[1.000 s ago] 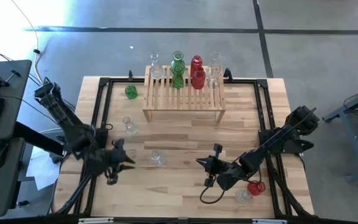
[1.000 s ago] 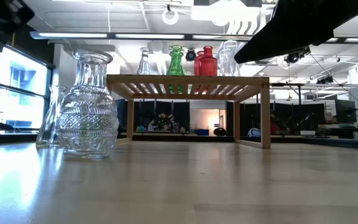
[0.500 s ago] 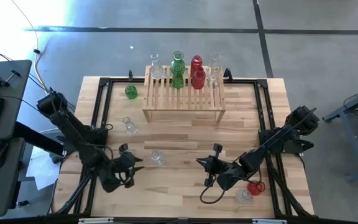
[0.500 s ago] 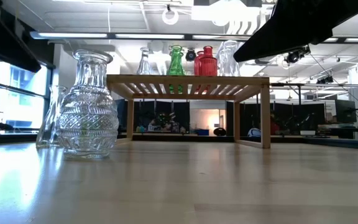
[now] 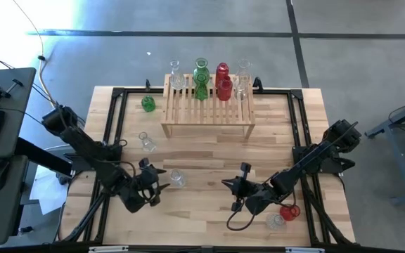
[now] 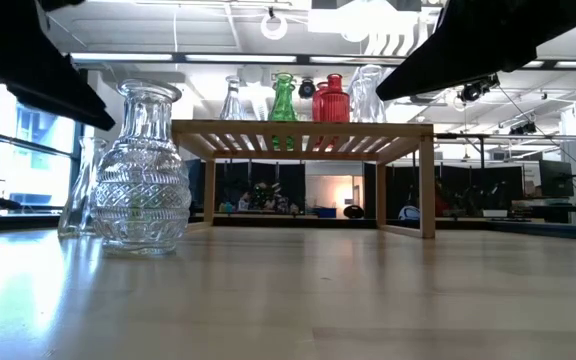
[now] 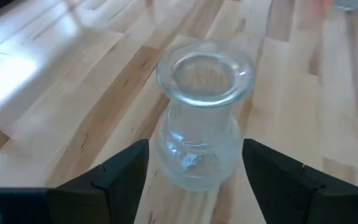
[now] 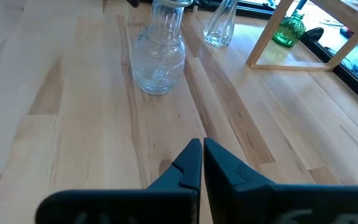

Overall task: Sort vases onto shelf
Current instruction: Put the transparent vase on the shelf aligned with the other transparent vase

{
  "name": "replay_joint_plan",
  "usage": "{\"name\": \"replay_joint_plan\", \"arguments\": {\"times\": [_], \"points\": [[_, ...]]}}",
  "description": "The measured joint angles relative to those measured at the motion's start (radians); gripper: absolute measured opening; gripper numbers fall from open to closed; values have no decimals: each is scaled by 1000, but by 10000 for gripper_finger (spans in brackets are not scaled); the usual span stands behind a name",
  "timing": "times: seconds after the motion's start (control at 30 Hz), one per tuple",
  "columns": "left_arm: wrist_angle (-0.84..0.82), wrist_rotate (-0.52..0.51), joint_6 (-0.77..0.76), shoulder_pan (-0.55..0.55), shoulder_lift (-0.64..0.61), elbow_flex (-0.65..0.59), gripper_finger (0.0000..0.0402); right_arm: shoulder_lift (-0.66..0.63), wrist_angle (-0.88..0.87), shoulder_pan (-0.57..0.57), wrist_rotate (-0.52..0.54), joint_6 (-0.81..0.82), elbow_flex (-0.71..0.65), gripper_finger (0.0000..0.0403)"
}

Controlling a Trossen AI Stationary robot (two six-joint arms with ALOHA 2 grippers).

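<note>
The table (image 5: pixel 209 211) is pale wood planks edged by a black frame, standing on a grey concrete floor; from table height the room behind is an open workshop with ceiling lights and windows at the left of the frame.

Upper centre of the overhead picture sits the shelf (image 5: pixel 208 112), a low slatted rack. On its far edge stand a green vase (image 5: pixel 201 72), a red vase (image 5: pixel 222 72) and some clear ones. A small green vase (image 5: pixel 148 104) sits on the table just left of the shelf, and a slim clear vase (image 5: pixel 147 142) below that.

The left gripper (image 5: pixel 162 185), at lower left of centre, has its fingers open towards a clear vase (image 5: pixel 177 178) just beyond their tips. Its wrist camera shows the gap: each finger stands off the glass (image 7: pixel 202 118), nothing gripped.

The right gripper (image 5: pixel 228 184) hovers above the table, lower centre-right, fingers pressed together and empty. A red vase (image 5: pixel 290 210) and a clear one (image 5: pixel 275 222) lie beside that arm, seen only from above.
</note>
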Motion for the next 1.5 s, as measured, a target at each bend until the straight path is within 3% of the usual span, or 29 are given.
{"name": "replay_joint_plan", "arguments": {"times": [0.5,0.73,1.03,1.27,1.5], "points": [[504,-77,310,45,3,-184,248,0,0,0,0,0,0,0],[776,25,470,114,3,-271,248,0,-1,0,0,0,0,0],[852,80,558,177,3,-287,248,0,0,0,0,0,0,0],[885,197,613,238,3,-287,248,0,-1,0,0,0,0,0],[885,211,650,272,3,-287,229,0,-1,0,0,0,0,0]]}}
